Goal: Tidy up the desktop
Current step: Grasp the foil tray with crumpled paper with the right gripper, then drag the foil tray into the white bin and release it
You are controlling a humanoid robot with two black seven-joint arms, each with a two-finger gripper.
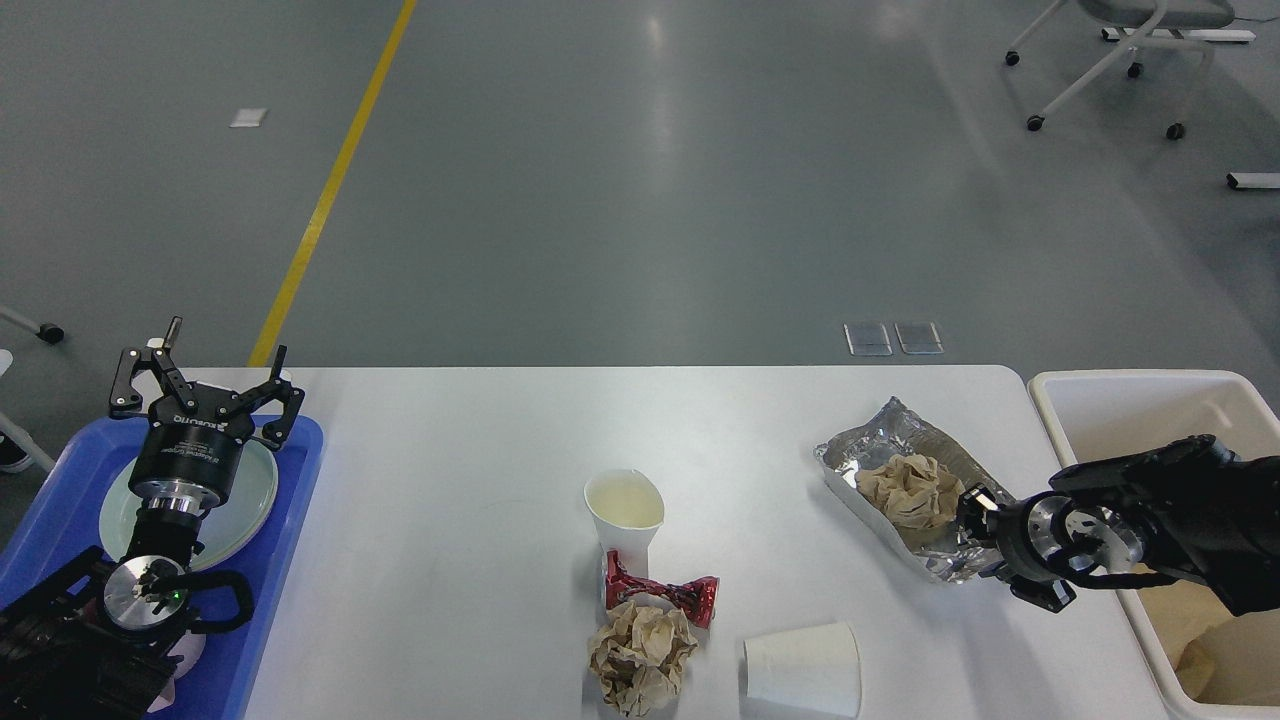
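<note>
The white desktop (pixel 450 470) carries litter. A crumpled foil sheet (pixel 900 440) with a brown paper wad (pixel 908 487) on it lies at the right. My right gripper (pixel 975 540) is low at the foil's near right edge, seen end-on, so its fingers cannot be told apart. In the middle stand an upright paper cup (pixel 624 507), a red wrapper (pixel 665 592), a brown crumpled paper ball (pixel 640 655) and a paper cup on its side (pixel 803 669). My left gripper (pixel 205 385) is open and empty above the pale green plate (pixel 255 500).
A blue tray (pixel 290 560) holds the plate at the table's left end. A cream-white bin (pixel 1130 400) with brown paper inside stands beside the table's right end. An office chair stands far back on the grey floor.
</note>
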